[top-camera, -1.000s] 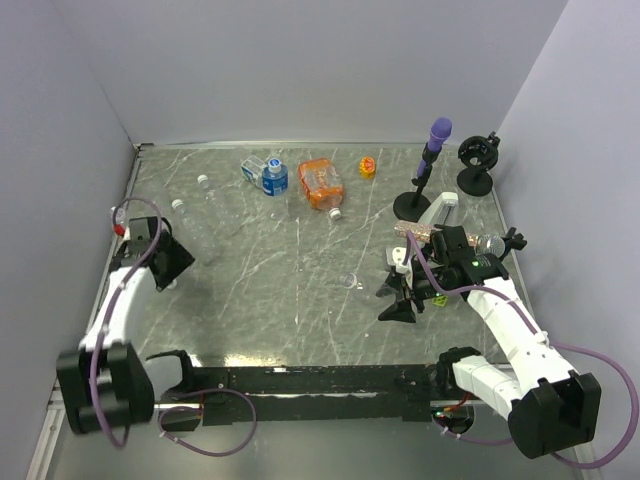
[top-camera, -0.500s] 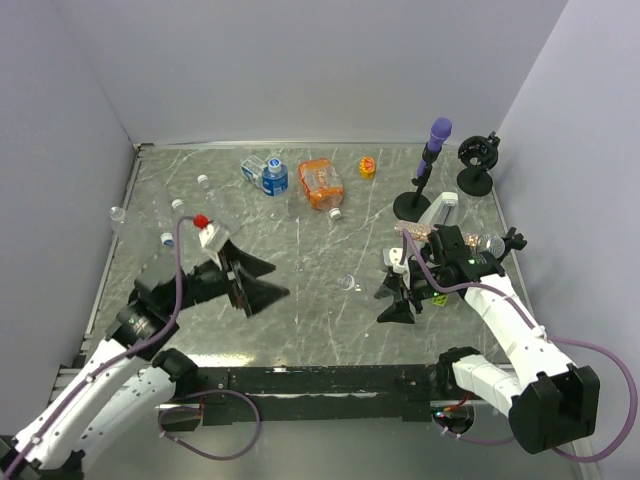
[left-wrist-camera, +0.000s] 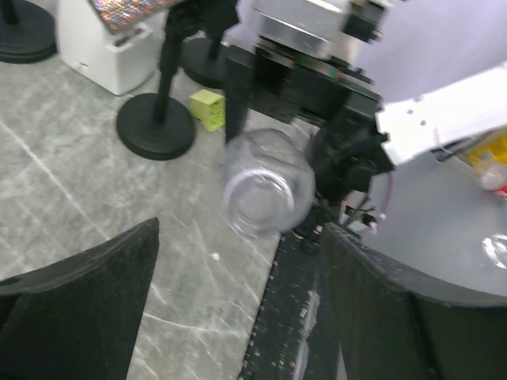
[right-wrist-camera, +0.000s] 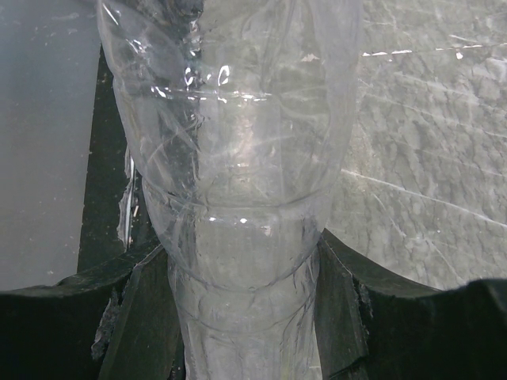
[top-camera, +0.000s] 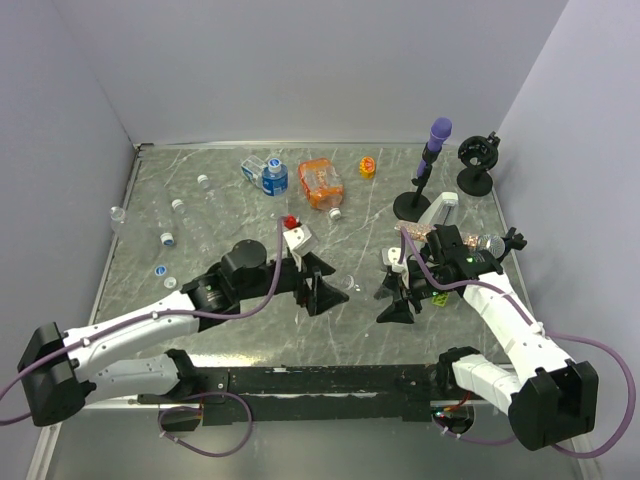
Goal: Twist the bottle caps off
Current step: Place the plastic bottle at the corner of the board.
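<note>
Two claws meet just right of the table's [top-camera: 360, 225] centre. The right claw [top-camera: 402, 297], at about 4 o'clock, is clamped on the waist of a clear bottle [left-wrist-camera: 268, 184]. It appears to hold it off the surface with one end aimed toward 9 o'clock. That pose seems meant to steady the body so the other arm can do the twisting.

The left claw [top-camera: 325, 285] faces that end from its 9 o'clock side. Its fingers are spread wide with nothing between them, wide enough to pass over the end. Its wrist view looks straight along the bottle at a clear round end; whether a cap sits there cannot be told.

Small loose caps lie well apart from the action near the table's 9 o'clock edge, probably to stay out of the way. One is a blue cap [top-camera: 160, 269], with another just past it toward 5 o'clock. White-capped bottles [top-camera: 178, 204] lie at 10 o'clock and a blue-capped bottle [top-camera: 273, 178] at 12 o'clock, so more caps look left to unscrew.
</note>
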Available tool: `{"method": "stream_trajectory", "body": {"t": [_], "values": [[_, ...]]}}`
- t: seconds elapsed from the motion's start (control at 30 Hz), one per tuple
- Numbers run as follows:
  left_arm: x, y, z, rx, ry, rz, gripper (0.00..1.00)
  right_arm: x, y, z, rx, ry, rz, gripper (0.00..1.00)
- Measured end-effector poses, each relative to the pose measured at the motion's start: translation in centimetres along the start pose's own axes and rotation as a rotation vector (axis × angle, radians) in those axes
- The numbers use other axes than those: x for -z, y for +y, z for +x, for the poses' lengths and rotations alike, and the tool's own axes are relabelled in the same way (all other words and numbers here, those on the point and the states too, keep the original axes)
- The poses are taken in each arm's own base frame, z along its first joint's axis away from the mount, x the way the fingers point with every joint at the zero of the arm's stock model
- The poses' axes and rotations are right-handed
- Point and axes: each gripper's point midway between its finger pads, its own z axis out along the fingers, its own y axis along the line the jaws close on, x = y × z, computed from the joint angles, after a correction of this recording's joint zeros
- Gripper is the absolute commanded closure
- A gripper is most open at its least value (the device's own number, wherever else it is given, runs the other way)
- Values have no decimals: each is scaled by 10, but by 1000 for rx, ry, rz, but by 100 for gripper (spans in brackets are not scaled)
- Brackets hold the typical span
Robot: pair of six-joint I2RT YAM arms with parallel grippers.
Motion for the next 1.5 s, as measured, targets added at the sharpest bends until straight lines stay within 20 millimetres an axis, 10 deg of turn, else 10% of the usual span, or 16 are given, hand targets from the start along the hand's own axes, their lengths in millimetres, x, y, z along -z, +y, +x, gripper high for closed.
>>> {"method": "stream_trajectory", "body": {"t": [0.57, 0.87, 1.0, 1.1, 1.5], "values": [[-18, 1, -10, 9, -30, 1, 41, 0, 0, 0, 0, 0, 0, 87], [-22, -9, -9, 31, -8, 41, 99, 0, -1, 1, 1, 4, 3, 84], [-21, -10, -8, 52, 0, 38, 99, 0, -1, 1, 1, 6, 5, 58], [-18, -9, -7, 68, 7, 23, 99, 0, 0, 0, -6, 1, 2, 1], [45, 8, -7, 254, 102, -278, 99, 11, -19, -10, -5, 5, 141, 1]]}}
